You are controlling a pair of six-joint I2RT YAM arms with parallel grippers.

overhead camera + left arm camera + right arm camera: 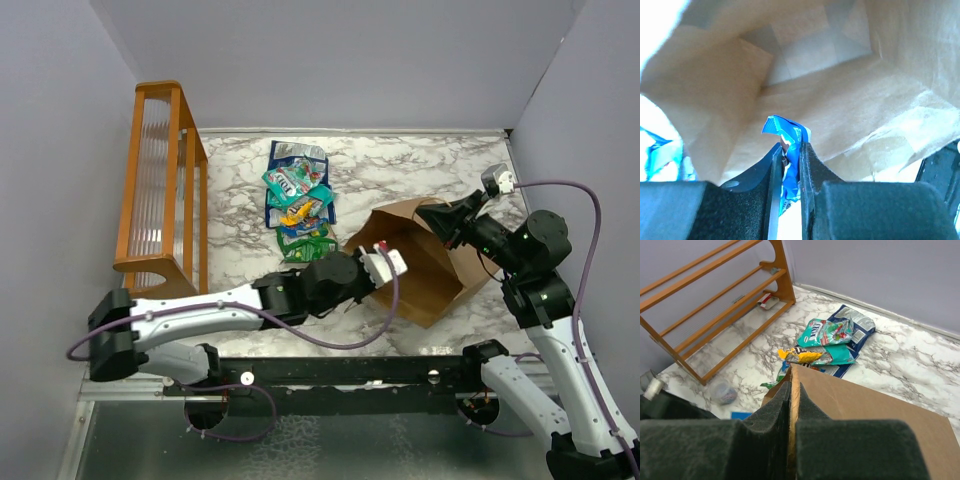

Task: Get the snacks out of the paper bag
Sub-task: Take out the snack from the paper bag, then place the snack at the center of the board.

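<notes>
Your left jaws sit inside the mouth of the paper bag [440,285], closed narrow on a crumpled blue packet [784,129] that sticks up between them. The bag's brown floor and walls open out just ahead of them. Your right jaws are pinched tight on the bag's upper rim, with the paper edge running straight between them. Beyond the right jaws, and just outside the bag to the left of your left jaws, the other snacks [298,200] lie heaped on the marble counter [420,170]: teal, dark blue, orange-yellow, green. The wooden rack [160,180] stands farther off, past that heap.
</notes>
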